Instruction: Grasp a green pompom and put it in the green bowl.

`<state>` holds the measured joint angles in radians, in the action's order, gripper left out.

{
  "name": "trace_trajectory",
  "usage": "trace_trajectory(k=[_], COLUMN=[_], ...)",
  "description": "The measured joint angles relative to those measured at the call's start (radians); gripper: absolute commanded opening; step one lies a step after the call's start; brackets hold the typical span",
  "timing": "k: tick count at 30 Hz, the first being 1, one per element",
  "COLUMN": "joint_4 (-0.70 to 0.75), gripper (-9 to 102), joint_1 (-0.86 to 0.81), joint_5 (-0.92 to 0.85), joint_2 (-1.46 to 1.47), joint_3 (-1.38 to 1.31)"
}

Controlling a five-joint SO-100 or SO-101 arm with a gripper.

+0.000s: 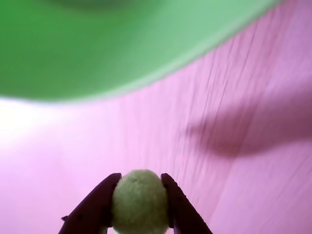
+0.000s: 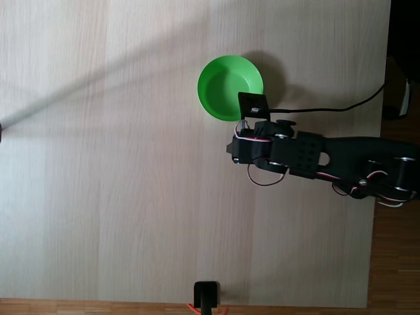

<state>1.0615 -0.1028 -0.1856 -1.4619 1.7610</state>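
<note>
In the wrist view, the gripper point(image 1: 140, 195) holds the green pompom point(image 1: 140, 202) between its two dark fingers point(image 1: 95, 207), one finger against each side of the ball; the jaws are closed to the width of the pompom. The pompom sits at the bottom centre of this view. The green bowl point(image 1: 97, 44) occupies the upper left of the wrist view, its curved wall blurred and apart from the pompom, with the table surface point(image 1: 243, 185) between them carrying a pink tint and a dark shadow at right. In the fixed view, the arm point(image 2: 308, 157) extends in from the right edge over the light wood table point(image 2: 98, 164), and its front end lies just beside the lower right rim of the bowl point(image 2: 220, 88). A black cable point(image 2: 328, 108) runs from the arm toward the right edge. A small black and orange object point(image 2: 207, 296) stands at the bottom edge of the table.
</note>
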Motion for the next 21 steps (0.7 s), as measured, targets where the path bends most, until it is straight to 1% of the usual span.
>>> trace_trajectory(k=[7,11,15,21], joint_4=[0.080,0.106,0.110,0.109], gripper=[8,8,8,9], joint_1=[-0.038,-0.132,-0.232,-0.351], joint_5=[0.000,-0.023,-0.101,-0.172], joint_2=[-0.160,-0.193,-0.192,-0.118], joint_3=[-0.025,-0.097,-0.147,-0.181])
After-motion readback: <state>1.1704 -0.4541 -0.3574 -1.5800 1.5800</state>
